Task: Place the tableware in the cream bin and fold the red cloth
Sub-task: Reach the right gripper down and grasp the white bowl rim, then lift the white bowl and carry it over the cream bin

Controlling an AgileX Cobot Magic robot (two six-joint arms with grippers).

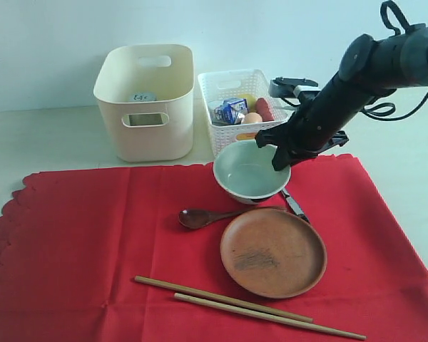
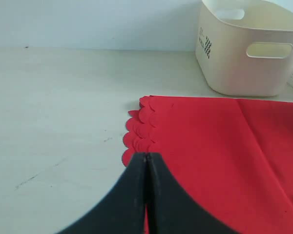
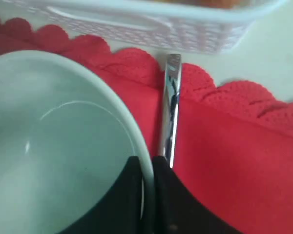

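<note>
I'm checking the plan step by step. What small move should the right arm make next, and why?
Probably lift the white bowl straight up: the right gripper has its fingers pinched on its rim, yet the bowl sits on the red cloth, outside the cream bin.

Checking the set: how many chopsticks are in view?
2. One chopstick lies on the red cloth in front of the brown plate; the other chopstick lies alongside it, nearer the camera.

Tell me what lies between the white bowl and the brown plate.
In the exterior view, the metal knife and the handle of the wooden spoon.
</note>
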